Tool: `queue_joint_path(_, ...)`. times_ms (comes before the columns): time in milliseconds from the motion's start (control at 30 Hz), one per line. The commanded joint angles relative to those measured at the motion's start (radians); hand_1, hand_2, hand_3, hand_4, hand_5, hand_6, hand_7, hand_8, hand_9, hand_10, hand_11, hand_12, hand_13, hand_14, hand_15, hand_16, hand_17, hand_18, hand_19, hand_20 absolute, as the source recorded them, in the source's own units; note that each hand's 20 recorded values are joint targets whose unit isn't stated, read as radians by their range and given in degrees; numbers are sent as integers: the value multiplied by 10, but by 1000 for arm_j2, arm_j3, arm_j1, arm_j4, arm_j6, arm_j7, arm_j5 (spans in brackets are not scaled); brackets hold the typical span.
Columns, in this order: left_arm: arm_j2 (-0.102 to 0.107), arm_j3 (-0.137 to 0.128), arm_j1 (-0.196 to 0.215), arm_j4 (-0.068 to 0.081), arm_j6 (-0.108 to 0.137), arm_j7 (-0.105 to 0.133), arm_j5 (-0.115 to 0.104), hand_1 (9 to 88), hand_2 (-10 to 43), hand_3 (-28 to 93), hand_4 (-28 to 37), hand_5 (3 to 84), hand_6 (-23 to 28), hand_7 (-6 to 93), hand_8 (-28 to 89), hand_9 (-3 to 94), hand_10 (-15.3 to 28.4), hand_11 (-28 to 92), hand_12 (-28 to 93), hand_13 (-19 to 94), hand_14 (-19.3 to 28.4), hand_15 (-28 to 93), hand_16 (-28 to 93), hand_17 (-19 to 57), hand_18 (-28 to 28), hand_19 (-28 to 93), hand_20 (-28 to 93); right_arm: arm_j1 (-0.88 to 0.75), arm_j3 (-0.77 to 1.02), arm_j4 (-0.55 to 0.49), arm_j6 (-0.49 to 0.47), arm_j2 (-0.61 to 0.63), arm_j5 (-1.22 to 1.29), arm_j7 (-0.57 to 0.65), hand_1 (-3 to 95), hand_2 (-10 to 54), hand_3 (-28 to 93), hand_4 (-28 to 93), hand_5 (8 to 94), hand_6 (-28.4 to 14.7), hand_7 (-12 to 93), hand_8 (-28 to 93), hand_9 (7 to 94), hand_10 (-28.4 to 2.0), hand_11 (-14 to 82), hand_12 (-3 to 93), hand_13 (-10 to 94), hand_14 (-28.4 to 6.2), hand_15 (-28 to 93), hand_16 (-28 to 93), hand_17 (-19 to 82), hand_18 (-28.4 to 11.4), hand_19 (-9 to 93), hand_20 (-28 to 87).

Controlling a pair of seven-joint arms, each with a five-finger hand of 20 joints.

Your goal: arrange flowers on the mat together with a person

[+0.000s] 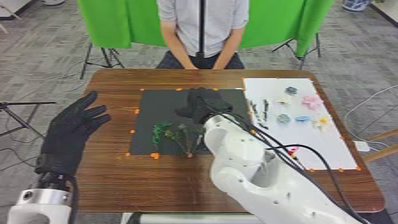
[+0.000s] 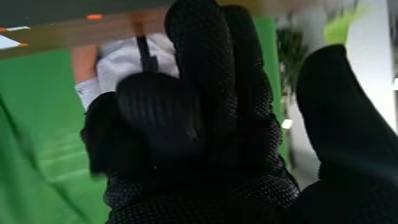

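Note:
My left hand [image 1: 75, 122] is open at the table's left side, beside the black mat [image 1: 147, 107]. Over the mat's upper right part is my right hand [image 1: 204, 103]. In the right wrist view, the right hand [image 2: 218, 120] has some fingers straight and others bent, its thumb stands apart, and nothing shows in its grasp. Green stems [image 1: 161, 134] and a paler sprig [image 1: 183, 137] lie on the mat's lower half. On the white sheet [image 1: 320, 145] are a pink flower [image 1: 312, 102], a blue flower [image 1: 302, 119], a yellow flower [image 1: 322, 121], grey-green ones [image 1: 283, 118] and dark stems [image 1: 259, 111].
Orange tape bits [image 1: 155, 155] mark the edges of mat and sheet on the brown table [image 1: 111, 177]. My right arm [image 1: 253, 175] crosses the table's lower right part, over the sheet's near left edge, close to a small pink item [image 1: 294, 151].

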Motion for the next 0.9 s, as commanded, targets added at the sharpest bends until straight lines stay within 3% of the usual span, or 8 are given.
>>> queue_joint_path(33,-32,-68,100,-12,11,48,-12,203,80,770,-283,343,76,138,-104,313,195,271,85,210,264,540,-121,-113,208,483,73,-331,384,-139,265,110,423,-211,322,80,590,-188,737,-42,130,-101,788,-177,261,174,713,-140,663,136,429,-229,931,219)
queue_joint_path(133,-55,-92,133,-7,-1,66,-25,192,81,766,-283,344,73,139,-104,313,195,270,85,210,264,540,-121,-114,208,481,73,-473,571,-162,293,99,706,-336,295,81,636,-205,663,-51,130,-102,689,-189,244,162,602,-172,647,101,329,-223,906,95)
queue_joint_path(200,-67,-106,155,-6,-4,82,-22,181,81,764,-283,346,69,138,-104,313,194,268,85,211,264,539,-120,-114,208,479,73,-552,678,-160,309,75,937,-422,286,81,657,-211,625,-50,133,-104,644,-195,234,156,551,-184,630,88,288,-220,874,74)
queue_joint_path(333,-86,-119,177,-4,-4,102,-30,164,80,766,-283,353,65,133,-104,317,191,262,85,212,264,538,-118,-114,208,479,76,-664,825,-115,238,31,1287,-611,265,79,697,-225,565,-44,130,-109,575,-201,215,149,486,-192,611,71,208,-220,787,66)
queue_joint_path(467,-94,-125,181,-4,-9,111,-27,153,79,764,-283,358,60,129,-104,326,188,256,87,223,267,545,-112,-113,209,479,80,-733,893,-104,194,10,1347,-666,254,77,715,-245,537,-32,131,-110,540,-197,200,145,449,-196,589,62,164,-211,693,133)
queue_joint_path(500,-98,-126,169,-1,-17,100,-23,151,79,765,-283,358,60,128,-103,327,187,255,87,224,267,545,-112,-113,210,478,80,-752,904,-103,187,9,1371,-688,247,77,718,-247,532,-30,130,-110,534,-196,195,145,442,-197,575,61,156,-210,676,134)
queue_joint_path(667,-78,-117,169,-2,1,116,-41,148,78,767,-283,356,58,126,-102,328,186,250,89,224,265,541,-112,-113,210,476,83,-804,948,-106,152,-23,1399,-698,229,78,726,-258,500,-21,124,-108,498,-189,161,142,404,-205,504,60,128,-214,617,143)
queue_joint_path(900,-86,-103,146,0,-11,94,-28,148,80,763,-283,349,62,124,-100,325,189,249,92,221,265,538,-111,-112,210,474,86,-817,957,-104,150,-42,1481,-739,214,79,737,-258,462,-9,116,-105,458,-180,130,139,353,-210,429,70,113,-211,573,149)
